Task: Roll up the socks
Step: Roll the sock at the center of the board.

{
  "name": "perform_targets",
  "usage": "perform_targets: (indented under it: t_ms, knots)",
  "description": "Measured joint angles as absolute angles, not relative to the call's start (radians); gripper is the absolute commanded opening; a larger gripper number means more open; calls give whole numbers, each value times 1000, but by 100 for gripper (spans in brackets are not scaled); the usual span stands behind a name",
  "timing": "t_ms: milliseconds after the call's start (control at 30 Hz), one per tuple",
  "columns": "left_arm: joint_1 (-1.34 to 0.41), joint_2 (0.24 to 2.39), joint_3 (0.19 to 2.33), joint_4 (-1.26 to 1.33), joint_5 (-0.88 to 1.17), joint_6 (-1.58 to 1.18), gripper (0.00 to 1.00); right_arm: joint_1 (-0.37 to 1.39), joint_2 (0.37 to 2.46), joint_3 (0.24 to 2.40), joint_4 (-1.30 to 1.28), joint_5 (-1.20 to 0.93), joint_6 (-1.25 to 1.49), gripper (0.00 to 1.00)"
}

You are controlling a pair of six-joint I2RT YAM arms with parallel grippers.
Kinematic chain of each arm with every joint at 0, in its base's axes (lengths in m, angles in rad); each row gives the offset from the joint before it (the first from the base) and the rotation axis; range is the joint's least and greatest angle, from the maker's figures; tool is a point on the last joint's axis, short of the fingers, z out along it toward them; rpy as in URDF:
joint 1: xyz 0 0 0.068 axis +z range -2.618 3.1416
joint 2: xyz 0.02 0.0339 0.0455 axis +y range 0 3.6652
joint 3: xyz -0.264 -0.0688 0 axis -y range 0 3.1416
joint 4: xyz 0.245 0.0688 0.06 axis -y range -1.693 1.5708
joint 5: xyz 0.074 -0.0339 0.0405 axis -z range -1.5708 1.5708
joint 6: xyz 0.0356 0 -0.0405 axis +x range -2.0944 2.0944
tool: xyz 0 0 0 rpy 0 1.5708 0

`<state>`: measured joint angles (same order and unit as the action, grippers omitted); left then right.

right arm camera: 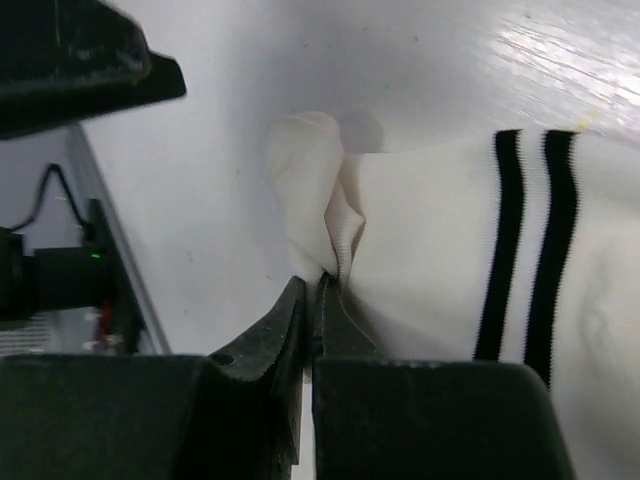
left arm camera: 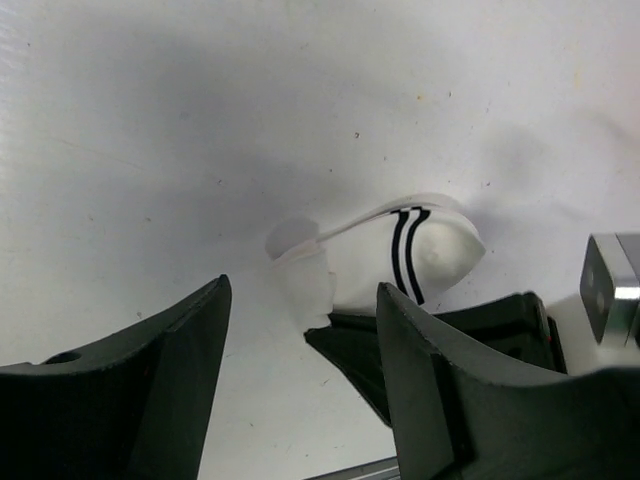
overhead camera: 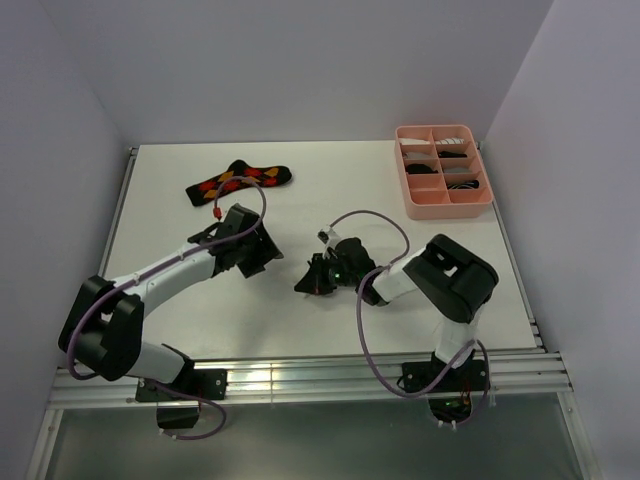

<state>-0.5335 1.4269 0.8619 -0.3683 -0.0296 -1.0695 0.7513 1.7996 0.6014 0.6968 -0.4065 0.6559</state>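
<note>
My right gripper (right arm camera: 318, 287) is pressed together on a fold of the short white fabric sock with two black cuff stripes (right arm camera: 430, 250), mid-table. My left gripper (left arm camera: 300, 300) hangs spread just beside it, holding nothing. I judge the roll half-made, though its tightness is hard to see. Next, the left must pinch the bundle and turn it over. Farther back lies the black argyle sock (overhead camera: 240, 180).

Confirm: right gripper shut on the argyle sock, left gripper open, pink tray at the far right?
No: the right gripper is shut on the white black-striped sock, per the right wrist view; the argyle sock lies apart, far left. Rest holds: left gripper open, pink tray far right.
</note>
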Motion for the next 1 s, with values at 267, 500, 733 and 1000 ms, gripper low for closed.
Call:
perform_targets:
  t_ms: [267, 500, 733, 1000]
  knots:
    - [-533, 1422, 775, -299, 35, -1098, 62, 643, 1958, 517, 1043, -584, 960, 0]
    - [-534, 1462, 772, -257, 84, -1105, 57, 619, 2023, 485, 1189, -612, 1098, 0]
    - [-550, 1551, 775, -243, 112, -1103, 52, 614, 2042, 485, 1219, -618, 1148, 0]
    - [-559, 1600, 802, -218, 127, -1093, 49, 612, 2046, 488, 1220, -619, 1162, 0]
